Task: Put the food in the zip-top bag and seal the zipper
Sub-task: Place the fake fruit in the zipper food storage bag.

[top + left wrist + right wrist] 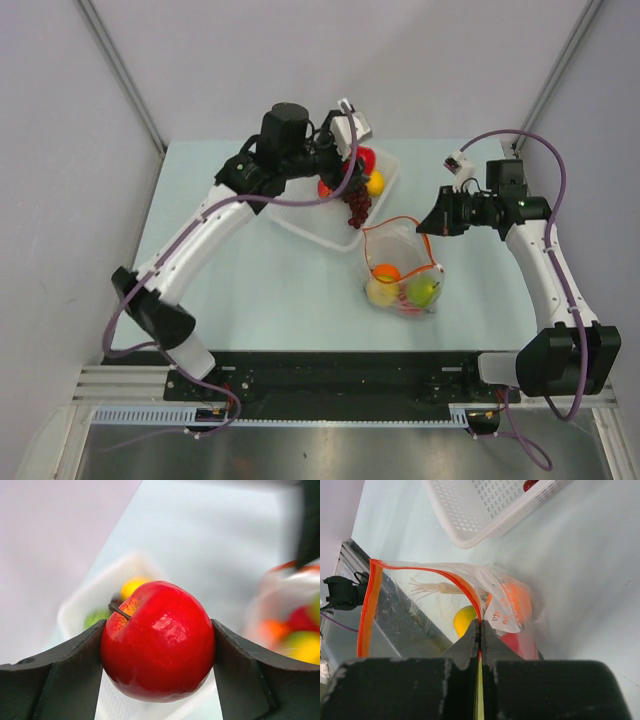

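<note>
Tabletop (260, 290) lies open left of the zip-top bag (395, 250) (mouth gaping beside the tray (305, 225)); left gripper (159, 630) clamps a red apple (160, 652), right gripper (480, 630), closed, pinches the zipper (368, 615).

**Bag mouth open upward, right rim taken**

The zip-top bag (398, 245) stands just beside the tray's (300, 222) near corner, leaving only a narrow gap; the right tool (427, 225) pinches its right rim, blocking that side; the left tool (356, 165), gripping a red apple (157, 640), hangs over the tray; the counter (250, 290) lies bare front-left.
</note>
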Controlling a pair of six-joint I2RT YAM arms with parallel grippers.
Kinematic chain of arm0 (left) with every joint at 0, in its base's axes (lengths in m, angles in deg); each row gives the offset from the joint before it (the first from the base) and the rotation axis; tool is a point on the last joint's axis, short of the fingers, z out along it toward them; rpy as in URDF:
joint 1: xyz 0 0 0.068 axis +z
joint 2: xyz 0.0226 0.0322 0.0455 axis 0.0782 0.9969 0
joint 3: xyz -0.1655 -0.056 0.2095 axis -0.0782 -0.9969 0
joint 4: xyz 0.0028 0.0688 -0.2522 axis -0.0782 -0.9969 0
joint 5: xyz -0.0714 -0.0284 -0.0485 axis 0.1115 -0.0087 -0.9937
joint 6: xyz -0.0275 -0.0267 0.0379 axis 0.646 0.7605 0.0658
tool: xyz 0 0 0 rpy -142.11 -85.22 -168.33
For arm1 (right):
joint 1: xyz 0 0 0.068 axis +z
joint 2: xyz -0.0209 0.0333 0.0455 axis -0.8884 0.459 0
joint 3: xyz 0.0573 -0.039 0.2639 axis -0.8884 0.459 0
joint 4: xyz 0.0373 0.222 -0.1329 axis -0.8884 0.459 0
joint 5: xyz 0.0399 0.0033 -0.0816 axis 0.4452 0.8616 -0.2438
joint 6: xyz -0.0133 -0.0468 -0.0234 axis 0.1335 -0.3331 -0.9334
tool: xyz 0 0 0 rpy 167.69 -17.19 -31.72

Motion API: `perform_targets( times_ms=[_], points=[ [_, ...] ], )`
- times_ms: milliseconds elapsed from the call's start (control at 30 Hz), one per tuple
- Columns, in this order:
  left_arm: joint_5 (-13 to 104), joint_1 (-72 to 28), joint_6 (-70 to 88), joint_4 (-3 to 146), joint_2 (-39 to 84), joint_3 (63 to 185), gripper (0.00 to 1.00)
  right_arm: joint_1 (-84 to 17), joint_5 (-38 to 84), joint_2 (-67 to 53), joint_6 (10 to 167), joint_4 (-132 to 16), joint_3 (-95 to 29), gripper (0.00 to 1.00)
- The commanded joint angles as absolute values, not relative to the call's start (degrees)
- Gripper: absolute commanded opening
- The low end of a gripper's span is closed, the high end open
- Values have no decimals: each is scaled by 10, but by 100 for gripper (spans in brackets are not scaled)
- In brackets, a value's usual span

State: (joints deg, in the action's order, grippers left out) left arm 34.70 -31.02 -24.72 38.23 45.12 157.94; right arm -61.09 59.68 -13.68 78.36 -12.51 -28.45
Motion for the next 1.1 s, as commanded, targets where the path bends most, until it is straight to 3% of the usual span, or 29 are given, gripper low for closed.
perform_targets(
  times_ms=[0,200,300,400,467,533,733,1067],
  points=[
    [237,-379,-218,371,411,1591,59,-608,589,-164,790,-136,-282,0],
    [213,-445,-198,339,431,1576,60,-607,589,-171,794,-137,-286,0],
    [222,-461,-177,356,440,1552,66,-607,591,-170,795,-136,-287,0],
    [236,-465,-161,350,463,1570,75,-606,593,-170,795,-135,-289,0],
    [269,-465,-159,333,477,1597,91,-606,591,-169,792,-134,-290,0],
    [285,-458,-159,332,474,1613,100,-606,590,-168,790,-133,-291,0],
    [237,-375,-62,415,445,1605,100,-605,588,-159,786,-136,-291,0],
    [373,-258,-52,487,541,1547,100,-614,573,-148,765,-136,-308,0]
  ],
)
